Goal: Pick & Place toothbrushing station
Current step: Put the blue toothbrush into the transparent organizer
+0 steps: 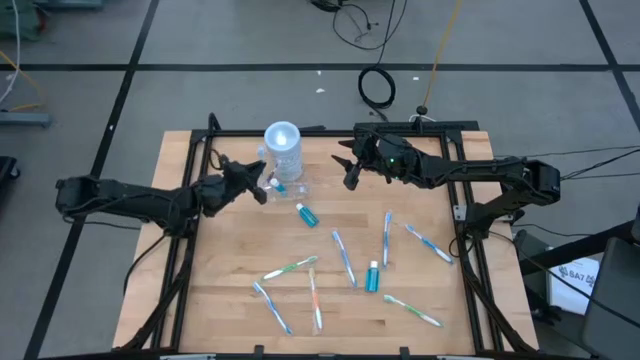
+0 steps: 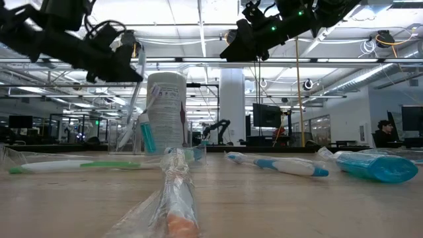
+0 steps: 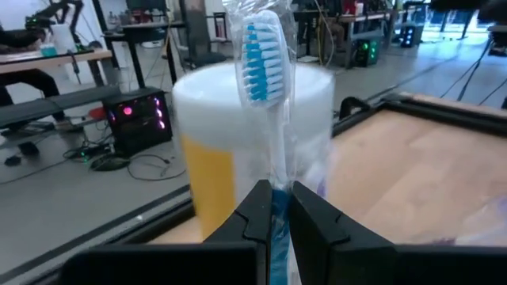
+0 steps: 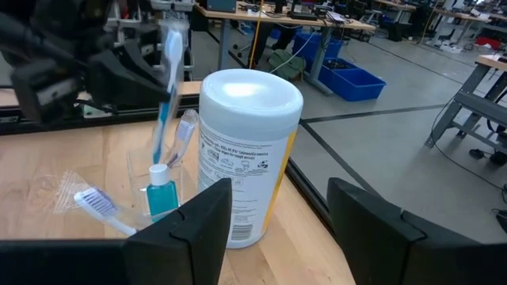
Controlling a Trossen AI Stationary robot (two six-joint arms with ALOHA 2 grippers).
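The wooden surface (image 1: 230, 300) stands on a grey floor in an open workshop with benches and monitors behind. The toothbrushing station (image 1: 283, 152) sits near the far edge of the surface, left of centre: a tall white wipes canister with a pale round top, with a low clear tray part beside it. A small teal bottle (image 4: 161, 195) stands upright in the tray part.

The left tool (image 1: 262, 187) is just beside the station on its left side. Its fingers (image 3: 253, 214) are clamped together on a wrapped blue toothbrush (image 3: 261, 71), held upright with the bristle head beside the canister, clear of it. Whether the brush's lower end is inside the tray cannot be told.

The right tool (image 1: 347, 168) hangs above the surface to the right of the station, apart from it, with its fingers (image 4: 190, 229) part open and holding nothing.

Further wrapped toothbrushes (image 1: 343, 258) and a teal bottle (image 1: 307, 214) lie scattered over the near half of the surface, well apart from the station; another teal bottle lies close to it.
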